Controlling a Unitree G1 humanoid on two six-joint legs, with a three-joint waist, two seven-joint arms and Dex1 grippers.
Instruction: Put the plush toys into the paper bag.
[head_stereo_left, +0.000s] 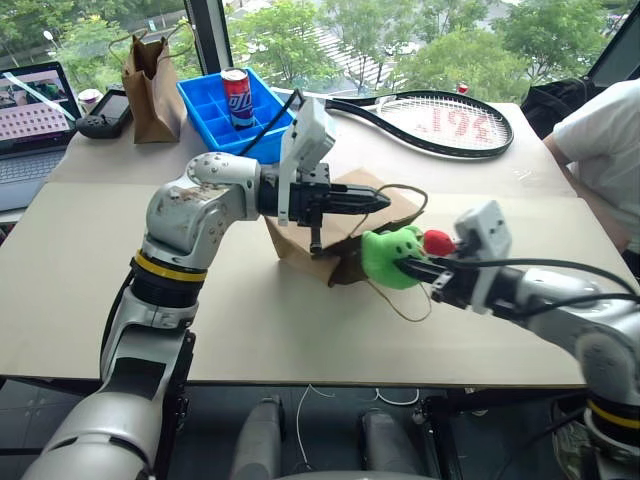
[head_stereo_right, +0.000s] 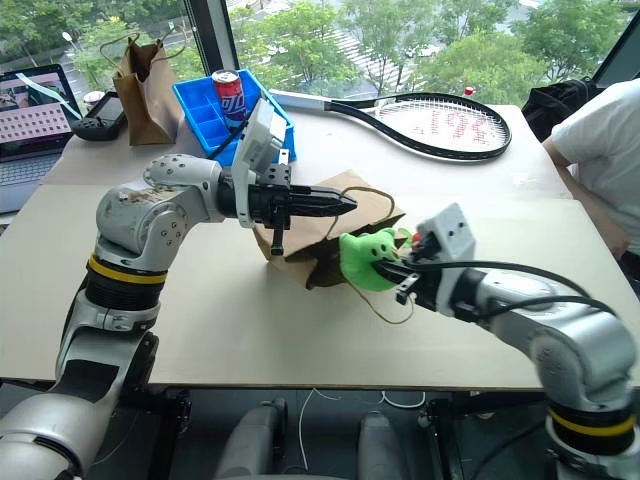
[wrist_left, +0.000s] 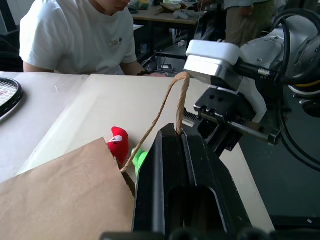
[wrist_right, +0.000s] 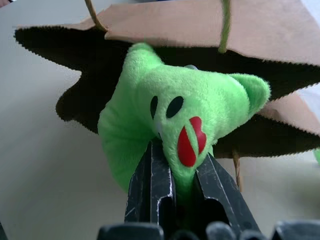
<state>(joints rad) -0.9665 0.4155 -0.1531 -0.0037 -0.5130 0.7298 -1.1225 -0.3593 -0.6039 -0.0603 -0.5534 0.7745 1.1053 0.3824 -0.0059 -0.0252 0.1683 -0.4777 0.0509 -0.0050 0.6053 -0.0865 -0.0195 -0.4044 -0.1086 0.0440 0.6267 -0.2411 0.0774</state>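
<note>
We see the bag (head_stereo_left: 300, 240) lying on its side on the worktop (head_stereo_left: 120, 300), its mouth facing our right arm. Our left tool (head_stereo_left: 375, 202) is closed on one twine handle (wrist_left: 170, 102), which loops up from between its fingers, and it holds the upper lip of the bag raised so the mouth gapes. Our right tool (head_stereo_left: 408, 265) is clamped on the green toy (head_stereo_left: 390, 257), pinching the plush low on its face; the toy sits right at the bag's mouth, its top already against the dark opening. The red toy (head_stereo_left: 437, 241) lies on the worktop just beside the bag's mouth and the green toy, close behind our right tool.

Farther back on the worktop stand a darker, narrower bag (head_stereo_left: 150, 90), a blue tray (head_stereo_left: 205, 110) with a can (head_stereo_left: 236, 98) upright in one compartment, and a racket (head_stereo_left: 440, 125) lying flat. A laptop (head_stereo_left: 35, 120) sits off the far left corner. A person in a white shirt (head_stereo_left: 605, 150) sits at the right edge.
</note>
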